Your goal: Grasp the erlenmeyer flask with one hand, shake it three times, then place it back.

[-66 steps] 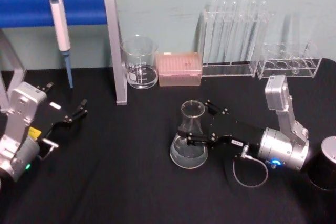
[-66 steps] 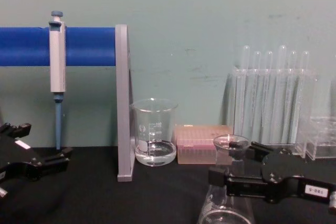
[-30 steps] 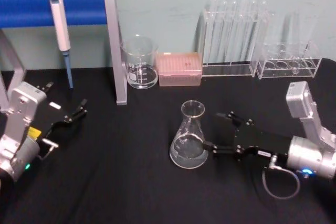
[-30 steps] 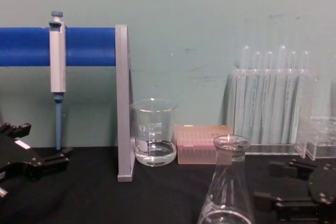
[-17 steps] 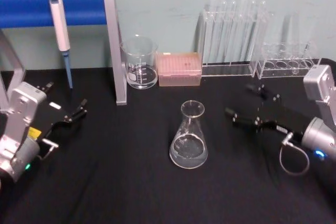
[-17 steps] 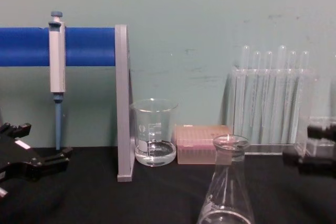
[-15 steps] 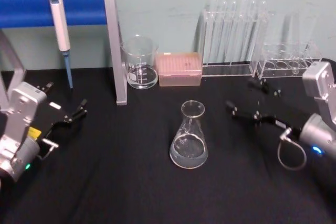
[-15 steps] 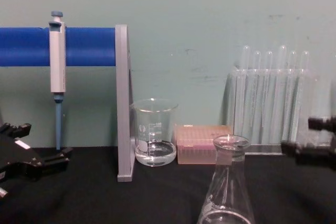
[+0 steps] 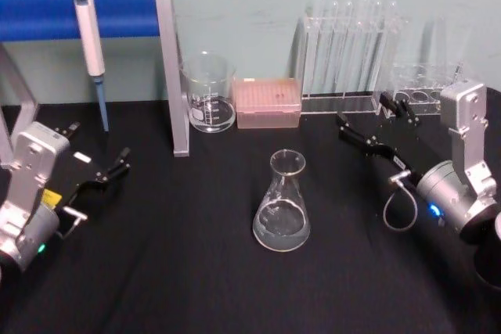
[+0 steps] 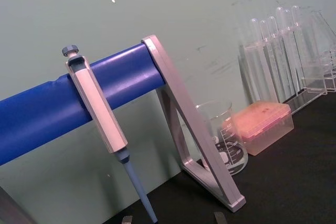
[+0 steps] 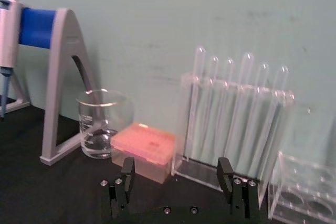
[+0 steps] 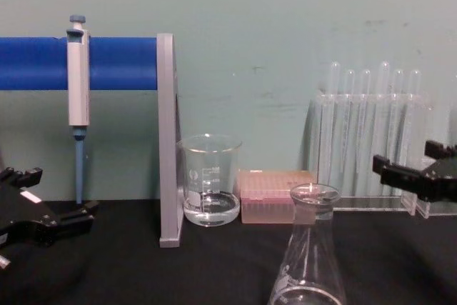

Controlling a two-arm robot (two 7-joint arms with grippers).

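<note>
The erlenmeyer flask (image 9: 282, 206) stands upright on the black table near the middle, with a little clear liquid in its base; the chest view shows it low and close (image 12: 308, 262). My right gripper (image 9: 364, 113) hovers open to the flask's far right, well apart from it, fingers pointing toward the test tube racks and nothing between them (image 12: 404, 158) (image 11: 176, 169). The left gripper (image 9: 98, 145) rests open at the table's left side, near the pipette stand (image 12: 61, 192).
Along the back wall stand a glass beaker (image 9: 209, 93), a pink tip box (image 9: 268, 102), a rack of tall test tubes (image 9: 348, 52) and a lower clear rack (image 9: 432, 91). A pipette (image 9: 89, 37) hangs on the blue-barred stand (image 9: 173, 76) at back left.
The right gripper drew back from the flask to the right and swung up toward the racks. The flask stays standing where it was. The left arm has not moved.
</note>
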